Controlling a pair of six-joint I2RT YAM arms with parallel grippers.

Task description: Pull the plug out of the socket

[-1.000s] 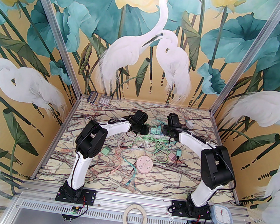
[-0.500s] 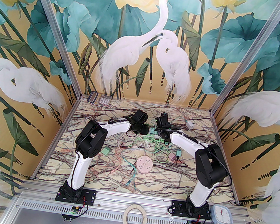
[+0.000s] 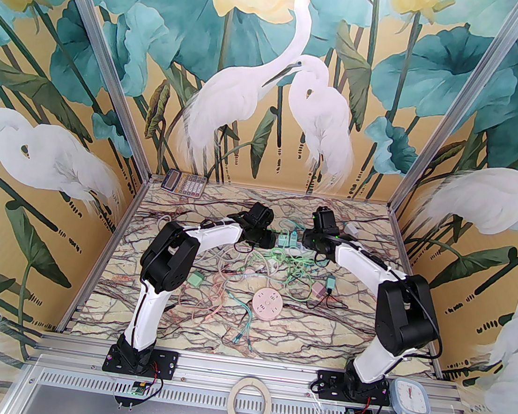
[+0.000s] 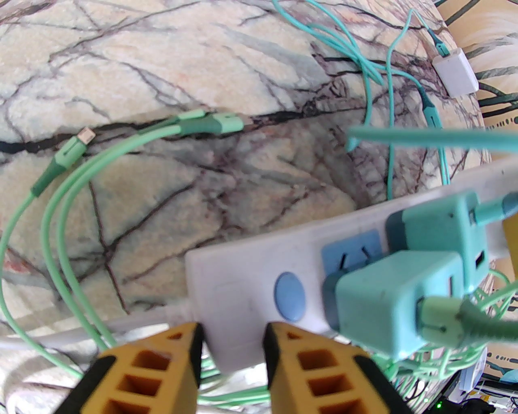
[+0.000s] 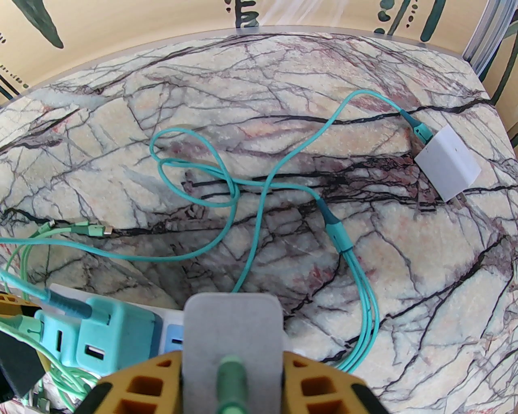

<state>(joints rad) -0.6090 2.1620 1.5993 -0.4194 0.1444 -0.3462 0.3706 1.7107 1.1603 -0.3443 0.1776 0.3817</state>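
Note:
A white socket strip lies at the back middle of the marble table. Two teal plugs sit in it side by side. My left gripper is shut on the strip's near end, yellow fingers on either side. My right gripper is shut on a grey plug with a green cable coming out of it, just right of the teal plugs. I cannot tell whether the grey plug still sits in the strip. From above, both grippers meet at the strip.
A loose white charger on a teal cable lies back right. Tangled green and pink cables spread in the middle, with a round pink socket, a green adapter and a pink adapter. A calculator leans at the back left.
The right arm swung left toward the left gripper half a second ago and has now swung back right. The left arm has stayed put.

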